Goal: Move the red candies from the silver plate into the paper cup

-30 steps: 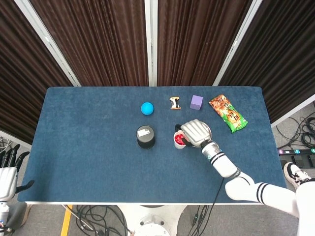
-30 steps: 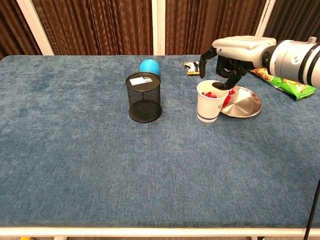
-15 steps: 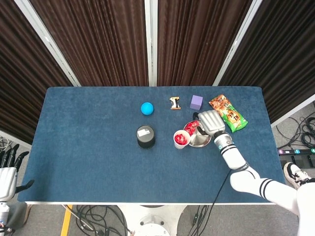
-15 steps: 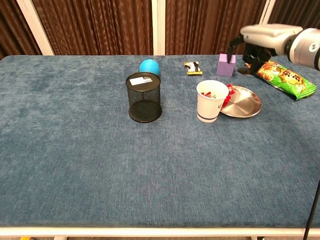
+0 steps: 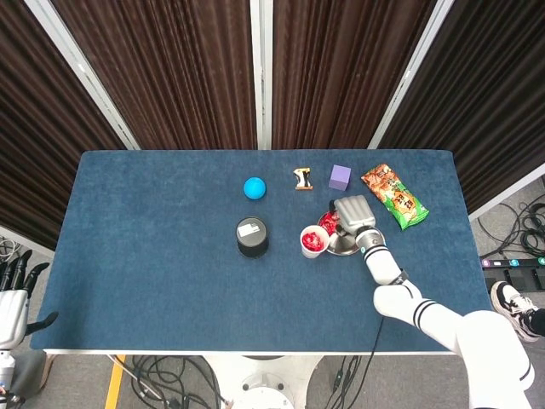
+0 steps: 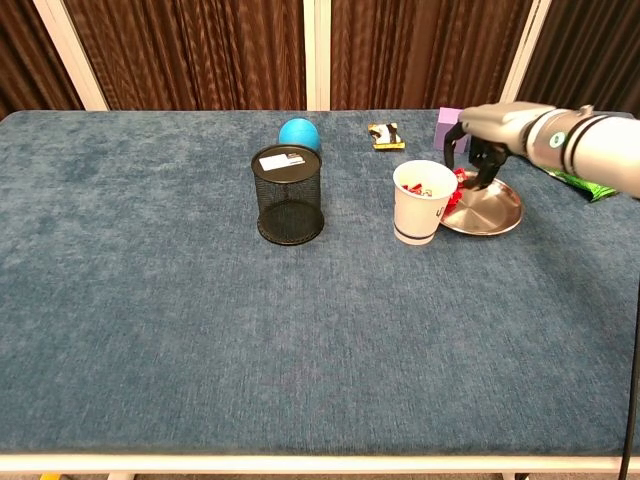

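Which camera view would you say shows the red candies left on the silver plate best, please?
The chest view: the red candies show at the silver plate's near-cup edge, below the right hand. In the head view the hand covers most of the plate, leaving a red patch.

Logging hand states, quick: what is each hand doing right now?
Left hand: open, holding nothing, off the table's edge.
Right hand: fingers reaching down at the red candies on the silver plate; grip cannot be told.
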You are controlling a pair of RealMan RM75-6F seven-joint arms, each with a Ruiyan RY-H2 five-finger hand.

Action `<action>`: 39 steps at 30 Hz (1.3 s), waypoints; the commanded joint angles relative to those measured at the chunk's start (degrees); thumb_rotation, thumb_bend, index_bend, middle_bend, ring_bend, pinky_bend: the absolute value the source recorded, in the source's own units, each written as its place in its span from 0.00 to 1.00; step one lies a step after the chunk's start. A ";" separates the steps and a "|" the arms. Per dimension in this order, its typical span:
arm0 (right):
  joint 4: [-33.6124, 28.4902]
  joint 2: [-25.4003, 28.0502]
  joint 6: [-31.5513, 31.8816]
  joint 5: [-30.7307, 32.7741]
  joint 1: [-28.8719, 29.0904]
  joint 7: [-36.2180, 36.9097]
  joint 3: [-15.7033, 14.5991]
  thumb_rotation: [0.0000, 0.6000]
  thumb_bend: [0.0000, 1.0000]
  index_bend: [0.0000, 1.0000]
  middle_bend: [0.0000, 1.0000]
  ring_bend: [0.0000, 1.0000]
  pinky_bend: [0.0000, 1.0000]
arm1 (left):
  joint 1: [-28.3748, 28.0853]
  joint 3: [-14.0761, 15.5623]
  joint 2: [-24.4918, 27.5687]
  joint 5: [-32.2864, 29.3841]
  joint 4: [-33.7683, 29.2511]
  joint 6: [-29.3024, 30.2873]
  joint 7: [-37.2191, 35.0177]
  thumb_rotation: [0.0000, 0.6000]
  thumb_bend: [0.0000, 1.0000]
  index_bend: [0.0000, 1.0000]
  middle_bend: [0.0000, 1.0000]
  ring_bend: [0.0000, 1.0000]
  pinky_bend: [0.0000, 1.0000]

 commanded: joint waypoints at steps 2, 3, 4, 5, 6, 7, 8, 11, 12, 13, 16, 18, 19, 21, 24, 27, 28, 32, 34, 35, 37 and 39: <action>2.60 -2.13 -0.94 0.17 0.69 0.24 0.33 1.00 0.25 0.43 0.90 0.93 1.00 | -0.04 -0.01 -0.04 -0.08 0.22 -0.14 -0.15 1.00 0.00 0.24 0.09 0.07 0.06; 2.98 -2.35 -1.00 0.08 0.73 0.30 0.38 1.00 0.24 0.44 0.90 0.93 1.00 | -0.06 -0.01 -0.05 -0.11 0.29 -0.20 -0.20 1.00 0.00 0.24 0.09 0.07 0.06; 3.47 -2.64 -1.18 0.03 0.81 0.36 0.45 1.00 0.24 0.44 0.90 0.93 1.00 | -0.10 -0.01 -0.08 -0.14 0.37 -0.30 -0.25 1.00 0.00 0.24 0.09 0.07 0.06; 3.83 -2.85 -1.35 0.03 0.88 0.37 0.51 1.00 0.24 0.44 0.90 0.93 1.00 | -0.15 -0.02 -0.12 -0.17 0.42 -0.38 -0.29 1.00 0.00 0.24 0.09 0.07 0.06; 4.19 -3.06 -1.52 0.01 0.98 0.35 0.55 1.00 0.24 0.44 0.90 0.93 1.00 | -0.19 -0.03 -0.15 -0.17 0.46 -0.44 -0.32 1.00 0.00 0.24 0.09 0.07 0.06; 4.64 -3.35 -1.69 -0.01 1.08 0.33 0.62 1.00 0.24 0.44 0.90 0.93 1.00 | -0.22 -0.03 -0.21 -0.15 0.52 -0.47 -0.35 1.00 0.00 0.24 0.09 0.07 0.06; 4.94 -3.55 -1.81 -0.04 1.15 0.30 0.67 1.00 0.24 0.44 0.90 0.93 1.00 | -0.23 -0.03 -0.24 -0.13 0.56 -0.46 -0.38 1.00 0.00 0.24 0.09 0.07 0.06; 5.90 -4.19 -2.02 -0.21 1.32 0.23 0.80 1.00 0.24 0.44 0.90 0.93 1.00 | -0.20 -0.04 -0.31 -0.21 0.80 -0.45 -0.57 1.00 0.00 0.24 0.09 0.07 0.06; 6.17 -4.36 -2.12 -0.25 1.36 0.25 0.86 1.00 0.24 0.44 0.90 0.93 1.00 | -0.18 -0.05 -0.31 -0.27 0.86 -0.46 -0.63 1.00 0.00 0.24 0.09 0.07 0.06; 6.45 -4.54 -2.23 -0.27 1.41 0.29 0.93 1.00 0.24 0.45 0.90 0.93 1.00 | -0.15 -0.04 -0.31 -0.32 0.92 -0.46 -0.67 1.00 0.00 0.24 0.09 0.07 0.06; 7.37 -5.15 -2.52 -0.49 1.52 0.30 1.03 1.00 0.25 0.48 0.90 0.93 1.00 | -0.09 -0.01 -0.35 -0.37 1.04 -0.45 -0.84 1.00 0.00 0.24 0.09 0.07 0.06; 7.92 -5.52 -2.53 -0.71 1.59 0.40 1.17 1.00 0.26 0.51 0.90 0.94 1.00 | -0.04 0.01 -0.37 -0.40 1.13 -0.44 -0.95 1.00 0.00 0.24 0.09 0.07 0.06; 8.13 -5.65 -2.54 -0.80 1.60 0.45 1.23 1.00 0.27 0.53 0.90 0.94 1.00 | -0.01 0.02 -0.39 -0.42 1.16 -0.43 -0.98 1.00 0.00 0.24 0.09 0.07 0.06; 8.47 -5.84 -2.53 -1.03 1.58 0.63 1.40 1.00 0.30 0.55 0.90 0.94 1.00 | 0.00 0.04 -0.39 -0.45 1.21 -0.46 -1.02 1.00 0.00 0.24 0.09 0.07 0.06; 8.36 -5.68 -2.12 -1.52 1.36 1.14 1.70 1.00 0.34 0.59 0.90 0.94 1.00 | 0.00 0.05 -0.43 -0.37 1.24 -0.41 -1.08 1.00 0.00 0.24 0.09 0.07 0.06; 6.55 -4.27 -0.80 -2.59 0.68 1.60 1.77 1.00 0.36 0.59 0.90 0.94 1.00 | -0.02 0.03 -0.40 -0.36 1.19 -0.42 -1.05 1.00 0.00 0.24 0.09 0.07 0.06; 5.53 -3.50 -0.16 -3.02 0.38 1.75 1.78 1.00 0.36 0.59 0.90 0.94 1.00 | -0.04 0.02 -0.35 -0.32 1.14 -0.41 -1.00 1.00 0.00 0.24 0.09 0.07 0.06; -2.96 2.61 4.57 -5.33 -1.79 2.76 2.40 1.00 0.36 0.59 0.90 0.94 1.00 | 0.03 -0.01 -0.19 0.02 0.90 0.09 -0.92 1.00 0.00 0.24 0.09 0.07 0.06; -9.07 6.67 7.53 -6.66 -3.31 3.33 2.75 1.00 0.36 0.59 0.90 0.94 1.00 | 0.11 -0.03 -0.13 0.07 0.73 0.30 -0.79 1.00 0.00 0.24 0.09 0.07 0.06; -11.95 8.48 8.70 -7.25 -3.96 3.67 2.95 1.00 0.36 0.59 0.90 0.94 1.00 | 0.11 -0.02 -0.09 0.11 0.63 0.34 -0.70 1.00 0.00 0.24 0.09 0.07 0.06; -17.81 11.99 10.60 -8.40 -5.16 4.51 3.33 1.00 0.36 0.60 0.90 0.94 1.00 | 0.10 0.02 0.01 0.29 0.38 0.44 -0.49 1.00 0.00 0.24 0.09 0.07 0.06; -23.91 15.40 12.20 -9.92 -6.23 5.41 3.52 1.00 0.36 0.60 0.90 0.94 1.00 | 0.07 0.02 0.12 0.51 0.07 0.61 -0.26 1.00 0.00 0.24 0.09 0.07 0.06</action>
